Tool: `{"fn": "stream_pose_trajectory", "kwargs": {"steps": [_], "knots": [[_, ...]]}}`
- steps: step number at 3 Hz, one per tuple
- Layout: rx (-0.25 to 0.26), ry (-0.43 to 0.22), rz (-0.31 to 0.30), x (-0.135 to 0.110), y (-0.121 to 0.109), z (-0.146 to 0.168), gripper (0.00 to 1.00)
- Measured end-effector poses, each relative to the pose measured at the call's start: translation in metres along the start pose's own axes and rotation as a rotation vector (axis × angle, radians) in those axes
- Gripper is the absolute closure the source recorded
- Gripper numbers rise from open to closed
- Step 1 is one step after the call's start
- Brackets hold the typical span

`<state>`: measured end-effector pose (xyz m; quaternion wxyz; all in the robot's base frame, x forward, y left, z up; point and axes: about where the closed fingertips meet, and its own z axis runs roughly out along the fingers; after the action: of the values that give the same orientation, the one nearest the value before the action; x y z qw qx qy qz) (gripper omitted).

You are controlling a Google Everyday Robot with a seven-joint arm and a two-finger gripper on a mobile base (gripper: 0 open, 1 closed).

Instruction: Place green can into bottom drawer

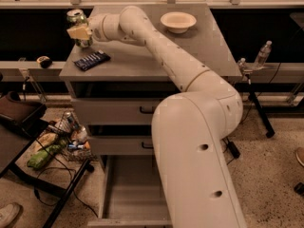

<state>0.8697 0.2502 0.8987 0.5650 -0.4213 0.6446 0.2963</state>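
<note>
- 1 arm is all I have, stretched to the far-left corner of the cabinet top [142,61], where the gripper [80,33] sits.
- Its fingers are pinching the green can [75,17], which stands upright with its silver top above them; I cannot tell whether it rests on the surface.
- Just beside it lies a dark-blue packet [92,60]; the white bowl [178,21] is well apart, far right.
- I see the bottom drawer [127,189] pulled out below the 2 upper drawers.
</note>
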Motion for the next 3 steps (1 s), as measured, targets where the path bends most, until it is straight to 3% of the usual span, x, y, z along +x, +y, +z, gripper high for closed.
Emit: {"fn": "stream_pose_trajectory", "kwargs": {"steps": [1, 2, 3], "knots": [[0.095, -0.069, -0.077, -0.057, -0.009, -0.068, 1.00], [0.219, -0.198, -0.106, -0.141, 0.004, -0.160, 1.00], [0.294, -0.313, -0.092, -0.213, 0.062, -0.241, 1.00]]}}
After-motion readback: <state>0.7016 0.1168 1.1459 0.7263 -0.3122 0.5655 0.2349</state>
